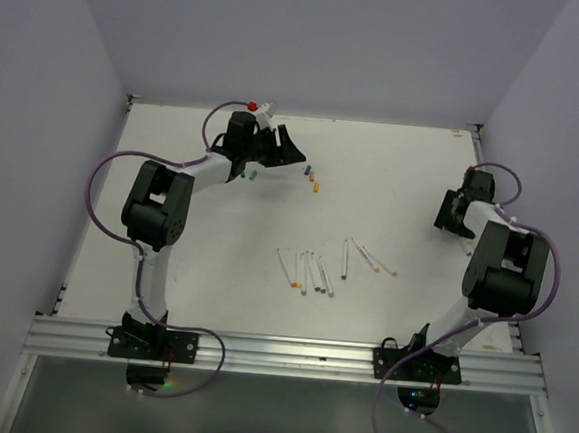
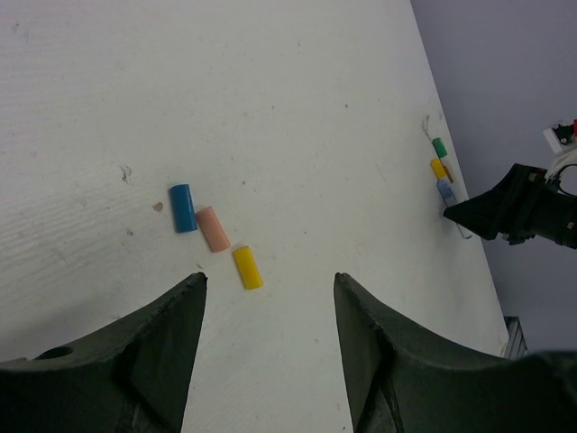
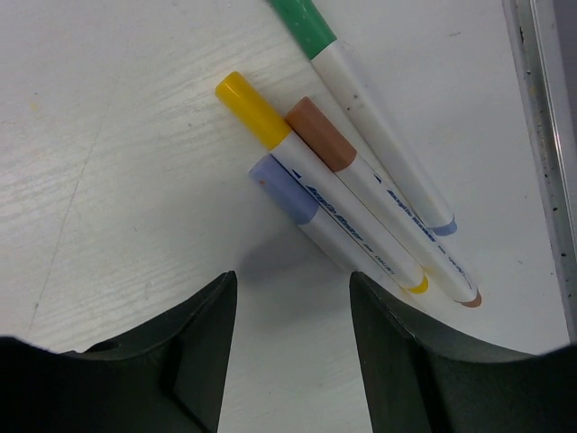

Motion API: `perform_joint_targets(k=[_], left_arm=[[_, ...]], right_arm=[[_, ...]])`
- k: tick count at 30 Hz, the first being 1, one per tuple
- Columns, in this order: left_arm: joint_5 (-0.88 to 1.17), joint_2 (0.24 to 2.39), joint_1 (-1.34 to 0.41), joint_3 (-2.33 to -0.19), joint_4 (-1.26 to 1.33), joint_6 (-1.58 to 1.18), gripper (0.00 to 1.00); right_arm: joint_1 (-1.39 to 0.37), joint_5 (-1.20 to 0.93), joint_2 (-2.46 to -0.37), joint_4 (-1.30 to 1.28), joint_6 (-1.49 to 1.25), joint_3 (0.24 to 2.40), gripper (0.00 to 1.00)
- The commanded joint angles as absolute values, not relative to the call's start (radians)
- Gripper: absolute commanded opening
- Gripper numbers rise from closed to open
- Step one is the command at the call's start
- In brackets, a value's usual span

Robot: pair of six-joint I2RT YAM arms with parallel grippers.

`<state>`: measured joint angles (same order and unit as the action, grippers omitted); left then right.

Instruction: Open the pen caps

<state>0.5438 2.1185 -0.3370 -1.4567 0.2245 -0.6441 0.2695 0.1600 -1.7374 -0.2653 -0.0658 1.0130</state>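
Observation:
Three loose pen caps lie just ahead of my left gripper (image 2: 269, 278), which is open and empty: a blue cap (image 2: 183, 207), a pink-orange cap (image 2: 214, 228) and a yellow cap (image 2: 247, 267). In the top view they lie at the back centre (image 1: 313, 178), right of the left gripper (image 1: 293, 149), and a green cap (image 1: 254, 174) lies by its arm. My right gripper (image 3: 292, 275) is open over several capped pens with green (image 3: 306, 20), yellow (image 3: 251, 108), brown (image 3: 320, 133) and lilac (image 3: 284, 189) caps. It sits at the table's right edge (image 1: 450, 217).
Several white pens (image 1: 310, 273) lie in a row mid-table, with a few more (image 1: 367, 255) to their right. A metal rail (image 1: 279, 354) runs along the near edge. The table's right edge strip (image 3: 541, 135) is close to the capped pens. Walls enclose the table.

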Motion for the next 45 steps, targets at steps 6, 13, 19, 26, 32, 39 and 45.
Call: perform_joint_targets(k=[6,13,19,26,32,39,45], left_arm=[[0.569,2.089,-0.336,-1.445,0.295,-0.658,0.62],[0.572,2.086,-0.334,-1.442,0.288,-0.647,0.62],[0.577,2.083,-0.334,-1.439,0.287,-0.646,0.62],[0.580,2.079,-0.334,-1.436,0.296,-0.650,0.62],[0.587,2.068,-0.336,-1.421,0.313,-0.667,0.62],[0.588,2.049,-0.336,-1.393,0.318,-0.669,0.62],[0.586,2.039,-0.337,-1.387,0.319,-0.672,0.62]], right_arm=[[0.273,0.184,-1.721,-0.268,-0.064,1.078,0.56],[0.273,0.192,-1.798,-0.275,-0.051,1.103,0.56],[0.273,0.193,-1.821,-0.296,-0.043,1.117,0.56],[0.273,0.149,-1.830,-0.365,-0.046,1.106,0.47],[0.270,0.026,-1.796,-0.353,-0.074,1.055,0.27],[0.181,-0.048,-1.822,-0.362,-0.066,1.115,0.19],[0.169,-0.012,-1.816,-0.396,-0.066,1.124,0.43]])
